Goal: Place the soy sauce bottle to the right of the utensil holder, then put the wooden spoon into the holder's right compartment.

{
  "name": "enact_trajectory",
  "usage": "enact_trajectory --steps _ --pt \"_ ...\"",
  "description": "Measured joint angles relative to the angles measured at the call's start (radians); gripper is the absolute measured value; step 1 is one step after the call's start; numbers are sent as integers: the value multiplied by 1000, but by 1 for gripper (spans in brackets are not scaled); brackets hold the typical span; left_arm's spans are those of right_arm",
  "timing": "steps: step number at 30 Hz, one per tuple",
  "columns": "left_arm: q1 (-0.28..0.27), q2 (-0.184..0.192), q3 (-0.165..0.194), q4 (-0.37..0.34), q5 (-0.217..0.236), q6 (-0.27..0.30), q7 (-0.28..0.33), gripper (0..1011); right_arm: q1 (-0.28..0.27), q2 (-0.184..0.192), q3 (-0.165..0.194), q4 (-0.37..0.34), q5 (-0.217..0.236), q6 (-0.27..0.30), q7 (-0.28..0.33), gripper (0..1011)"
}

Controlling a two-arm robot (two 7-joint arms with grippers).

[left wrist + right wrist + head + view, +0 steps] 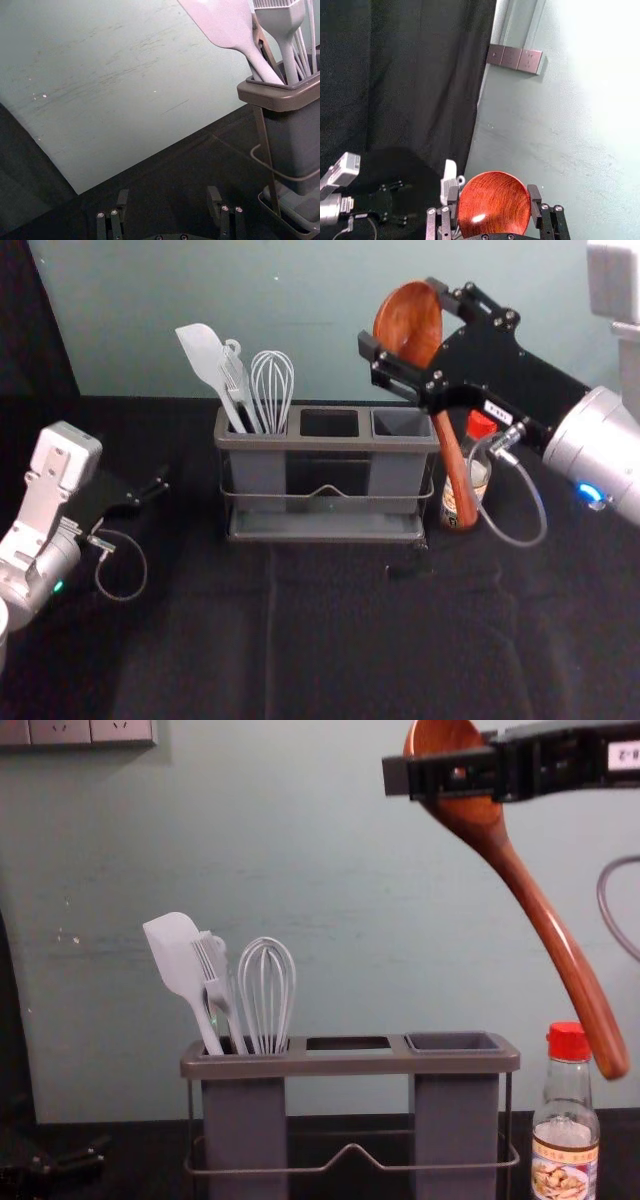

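Toward the desk's (200,640) far edge we see the utensil holder (325,443); left of it, our idle left gripper (168,195), spread; above its right end, our right gripper (400,314) pinching the wooden spoon (545,923). Soy sauce bottle (566,1160) just right: 1 step done, 1 left.

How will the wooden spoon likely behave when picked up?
The wooden spoon should stay stiff, its handle looking solid. Its glossy, rounded bowl could slip or pivot in the right pincer, since the long handle hangs slanted below.

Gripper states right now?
Left gripper: open, empty, left of the utensil holder.
Right gripper: closed on the bowl of the wooden spoon, raised above the holder's height.
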Motion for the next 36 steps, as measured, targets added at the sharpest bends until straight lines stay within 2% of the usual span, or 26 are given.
enact_trajectory --steps 16,25,31,33,36 --pt "0 0 0 0 0 0 0 1005 85 -26 8 28 -4 8 1 841" --pt "0 0 0 0 0 0 0 1005 156 -61 -4 110 23 4 15 842" --pt "0 0 0 0 0 0 0 1005 188 -76 -22 170 18 -23 15 841" --pt "0 0 0 0 0 0 0 1005 212 -92 -43 236 -11 -77 7 841" --pt "0 0 0 0 0 0 0 1005 223 -104 -52 272 -28 -109 3 841"
